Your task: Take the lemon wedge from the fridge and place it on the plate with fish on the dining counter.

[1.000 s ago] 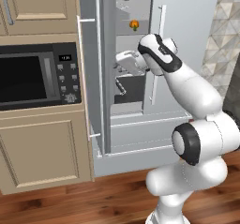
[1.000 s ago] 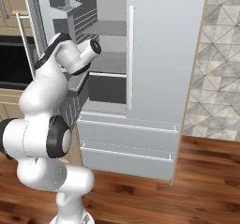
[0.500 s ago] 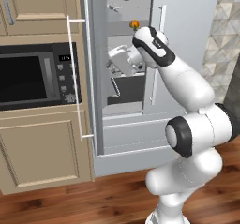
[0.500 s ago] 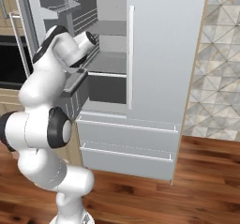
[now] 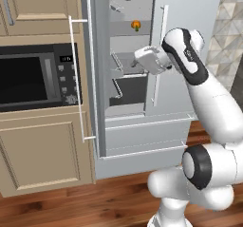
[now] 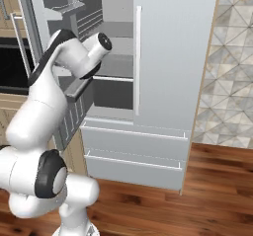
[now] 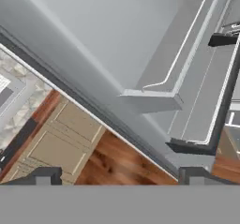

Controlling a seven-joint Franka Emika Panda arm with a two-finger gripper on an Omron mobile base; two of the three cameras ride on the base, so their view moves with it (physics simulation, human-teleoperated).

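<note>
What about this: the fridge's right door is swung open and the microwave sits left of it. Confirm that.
Not quite. It is the left door of the fridge that is swung open; the right door is shut, as the right base view shows. The microwave does sit to the fridge's left.

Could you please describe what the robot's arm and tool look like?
The arm is glossy white, made of rounded tubular links with dark grey to black bands and caps at the joints. Its tool ends in two small dark grey, blocky finger tips. No cables are visible.
</note>
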